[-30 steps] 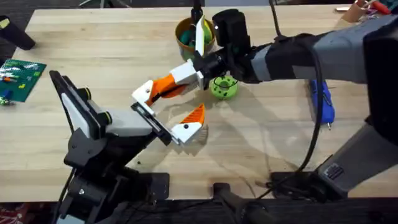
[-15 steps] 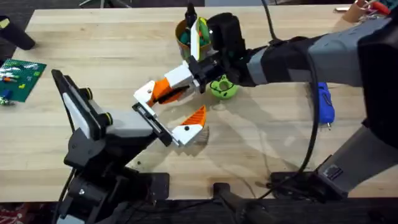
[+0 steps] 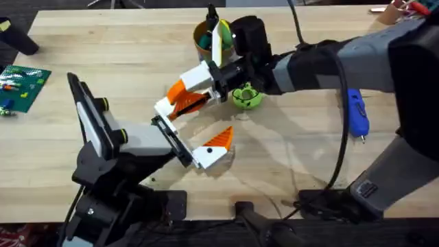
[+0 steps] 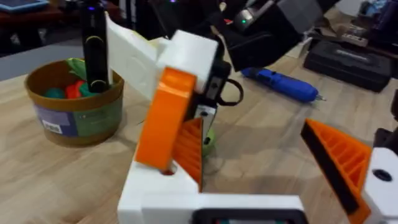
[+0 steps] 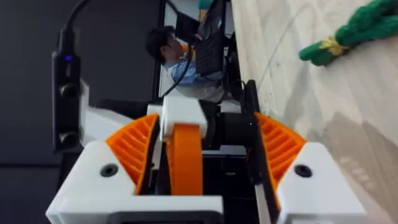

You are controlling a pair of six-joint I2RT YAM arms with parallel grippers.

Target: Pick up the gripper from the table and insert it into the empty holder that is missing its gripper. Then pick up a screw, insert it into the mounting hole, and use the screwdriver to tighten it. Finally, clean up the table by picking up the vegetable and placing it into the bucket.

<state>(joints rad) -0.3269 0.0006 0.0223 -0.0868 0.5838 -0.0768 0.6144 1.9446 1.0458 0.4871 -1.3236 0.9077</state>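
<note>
Starting at the left of the desk, the white-bodied left arm is lying low, and its black holder plate is angling up towards the middle. The left hand is standing open and gripping nothing. It is wearing 2 orange-wedged fingers, one at each end of the plate.

At the far end of that plate, the second finger piece is sitting in place with its orange wedge tilted. The right hand is reaching across and holding its ribbed pads open around it.

Seating the piece looks like the step just done. I would be backing the open right hand away from it slowly, and watching that the mounted fingers are not getting knocked.

Further right, the ochre bucket is sitting behind the right wrist, and the lime-green vegetable is lying just beside that wrist. The blue screwdriver is resting well apart, near the right edge.
</note>
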